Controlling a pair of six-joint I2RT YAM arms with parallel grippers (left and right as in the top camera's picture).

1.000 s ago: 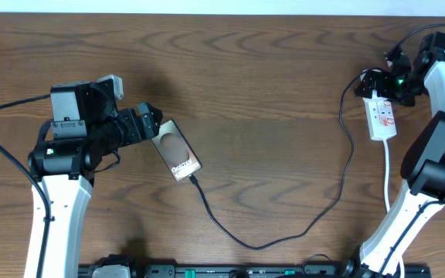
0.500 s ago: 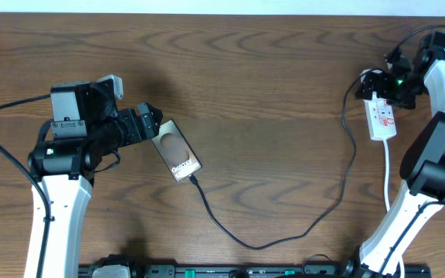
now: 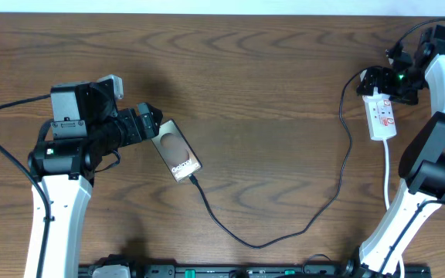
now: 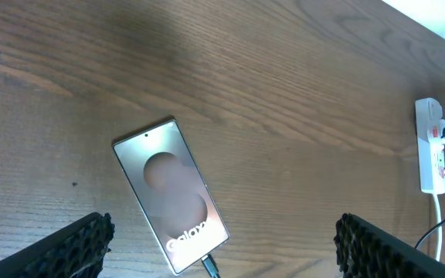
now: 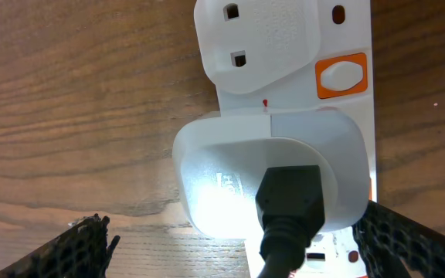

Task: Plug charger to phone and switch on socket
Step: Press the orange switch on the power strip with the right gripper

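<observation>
1. Fingers [image 4: 68, 247] of the left tool [image 3: 149, 123] are standing wide apart, released and gripping nothing. Their black pads are showing a rough, knobbly texture in the wrist view.
2. That tool is hanging at the unlettered end of the phone [image 3: 176, 150]; it is not touching it.
3. The phone, a slim glossy slab with rounded corners, a brownish oval mark and white "Galaxy" lettering, is lying flat and diagonal on the left half of the surface [image 3: 269, 69], which is dark wood with wavy grain.
4. The charger [image 3: 284, 235], a thin black cable, is meeting the phone's lettered edge with its small plug tip [image 3: 194, 179]. From there it is looping down across the surface and climbing to the socket [image 3: 382, 116].
5. The right tool [image 3: 390, 83] is also spread wide, holding nothing. It is hovering over the socket's far end, with its meshed black pads to either side in the wrist view.
6. The socket, a narrow white plastic strip with red markings, is lying at the far right edge of the surface. A rounded white adapter [image 5: 269, 177] is sitting in it with the black lead entering its face.
7. An orange-framed rocker switch [image 5: 341, 76] is showing just beside the neighbouring outlet.
8. A thick white cord [image 3: 387, 174] is trailing from the strip's near end.
</observation>
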